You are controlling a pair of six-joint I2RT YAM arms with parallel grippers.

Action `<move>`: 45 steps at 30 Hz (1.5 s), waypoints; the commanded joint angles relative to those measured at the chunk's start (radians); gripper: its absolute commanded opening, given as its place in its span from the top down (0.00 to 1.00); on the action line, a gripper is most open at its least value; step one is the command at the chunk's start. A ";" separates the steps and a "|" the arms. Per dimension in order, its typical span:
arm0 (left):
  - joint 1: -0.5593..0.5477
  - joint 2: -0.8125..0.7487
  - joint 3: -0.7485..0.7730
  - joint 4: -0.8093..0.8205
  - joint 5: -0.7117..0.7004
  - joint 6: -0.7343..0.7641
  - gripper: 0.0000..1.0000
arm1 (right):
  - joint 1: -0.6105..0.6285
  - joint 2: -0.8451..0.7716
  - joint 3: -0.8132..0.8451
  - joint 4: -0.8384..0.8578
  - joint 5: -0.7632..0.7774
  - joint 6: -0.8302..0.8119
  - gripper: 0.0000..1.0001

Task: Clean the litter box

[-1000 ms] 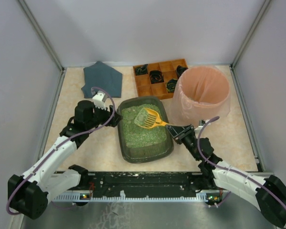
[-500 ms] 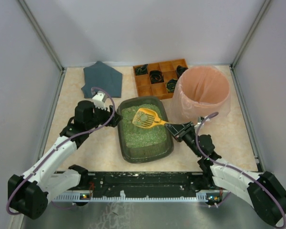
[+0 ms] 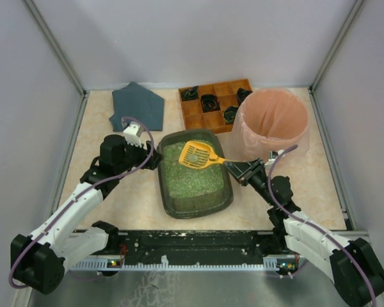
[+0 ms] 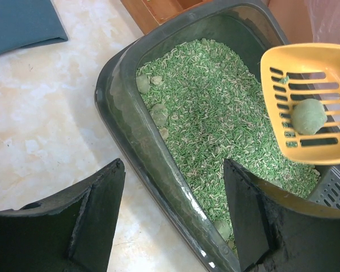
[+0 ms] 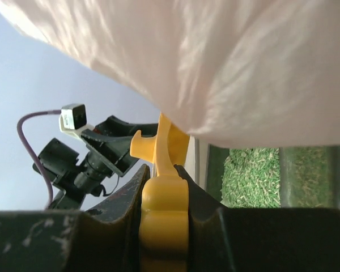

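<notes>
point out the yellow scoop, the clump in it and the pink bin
yellow scoop (image 3: 196,154): top view, on its slotted head.
clump (image 4: 307,116): left wrist view, middle of the round lump.
pink bin (image 3: 256,148): top view, on its near outer wall.

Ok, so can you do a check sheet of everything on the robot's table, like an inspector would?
Surface: pale marbled table; no spilled litter seen beside the box.
Job's things: litter box with green litter, clumps lying by its wall; yellow scoop above it carrying one ball.
Clutter: blue-grey mat and wooden tray with black bits at the back; pink bin to the right.
Grippers: left gripper open, held above the box's left edge; right gripper shut on the scoop's handle.
Cables: purple cable looping at the left wrist, another at the right.
Surroundings: plain grey walls on three sides; nothing else seen.
</notes>
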 commanded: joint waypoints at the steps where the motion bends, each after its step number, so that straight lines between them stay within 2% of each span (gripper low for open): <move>1: 0.003 -0.020 -0.006 0.021 0.000 0.002 0.24 | -0.053 -0.080 0.030 -0.045 0.010 0.019 1.00; 4: 0.004 -0.025 -0.014 0.032 -0.001 0.003 0.23 | -0.052 -0.030 0.071 0.016 -0.090 -0.013 1.00; 8: 0.004 -0.018 -0.007 0.032 -0.001 0.011 0.20 | -0.070 -0.050 0.064 -0.021 -0.063 -0.003 1.00; 12: 0.004 -0.027 -0.011 0.025 -0.024 0.012 0.17 | -0.070 -0.055 0.090 -0.030 -0.109 -0.022 1.00; 22: 0.005 -0.032 -0.014 0.025 -0.058 0.009 0.07 | -0.070 -0.240 0.145 -0.247 -0.080 0.010 1.00; 27: 0.007 -0.038 -0.015 0.016 -0.070 0.008 0.00 | -0.070 -0.273 0.266 -0.396 -0.067 -0.012 1.00; 33: 0.008 -0.050 -0.018 0.014 -0.091 0.007 0.00 | -0.071 -0.271 0.466 -0.661 0.087 -0.110 1.00; 38: 0.007 -0.049 -0.018 0.011 -0.084 0.007 0.00 | -0.094 -0.264 0.579 -0.728 0.238 -0.154 1.00; 45: 0.007 -0.049 -0.018 0.014 -0.077 0.006 0.00 | -0.102 -0.294 0.693 -0.843 0.549 -0.255 1.00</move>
